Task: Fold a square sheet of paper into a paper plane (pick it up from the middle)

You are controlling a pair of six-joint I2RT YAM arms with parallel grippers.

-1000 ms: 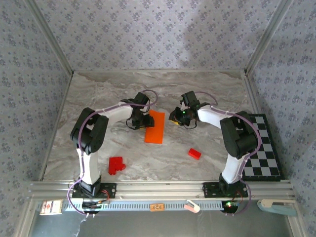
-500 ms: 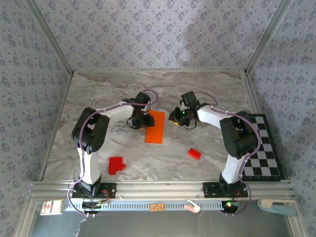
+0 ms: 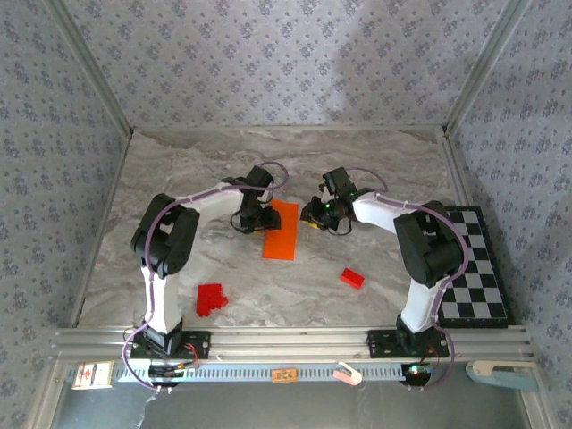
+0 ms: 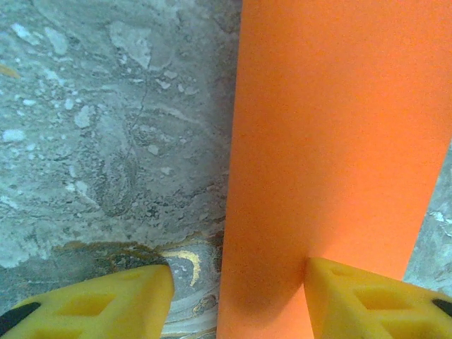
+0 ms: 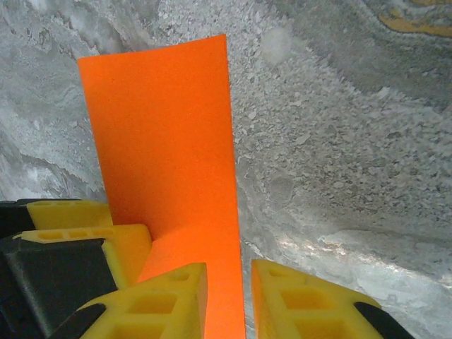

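The left end effector [image 4: 233, 272] is spread wide, gripping nothing, straddling the far left edge of the square sheet of paper [image 4: 332, 141], one finger [image 4: 367, 296] on it. The right end effector [image 5: 227, 270] is nearly closed just short of the right edge, not pinching it. Paper's folded narrow, mid-worktop [image 3: 179, 170].

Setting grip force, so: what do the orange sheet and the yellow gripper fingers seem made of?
Orange sheet: thin matte paper, judging by its crisp edges and faint grain. Yellow fingers: probably matte moulded or printed plastic, given the recessed pockets.
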